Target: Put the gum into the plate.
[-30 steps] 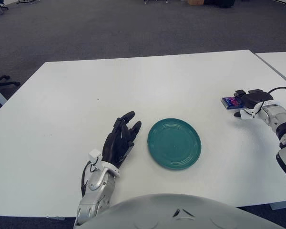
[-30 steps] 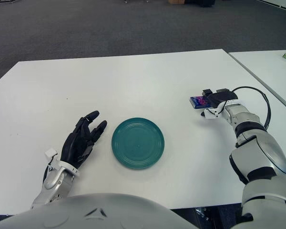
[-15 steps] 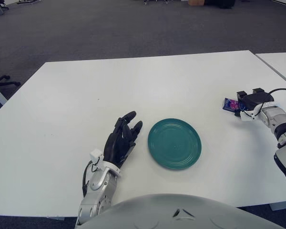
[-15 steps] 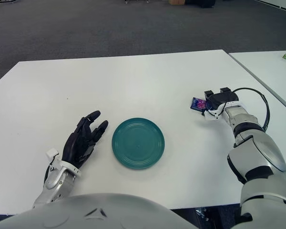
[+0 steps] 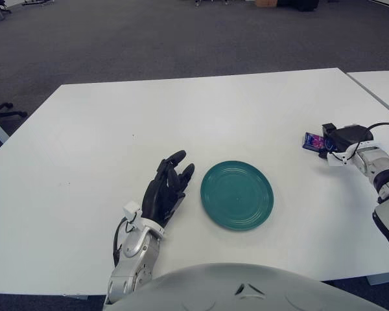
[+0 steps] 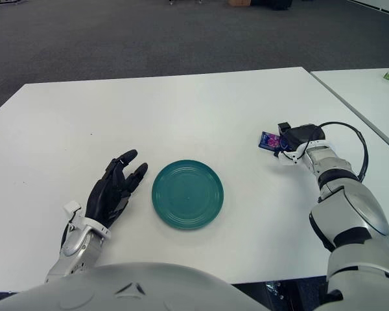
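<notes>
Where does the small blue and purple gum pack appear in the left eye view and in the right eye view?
Left eye view: the small blue and purple gum pack is far right, mid-height, held in the right hand.
Right eye view: the pack sits right of centre, held in the same hand.
Shared landmark: the round green plate, left of and below the pack in both views.
</notes>
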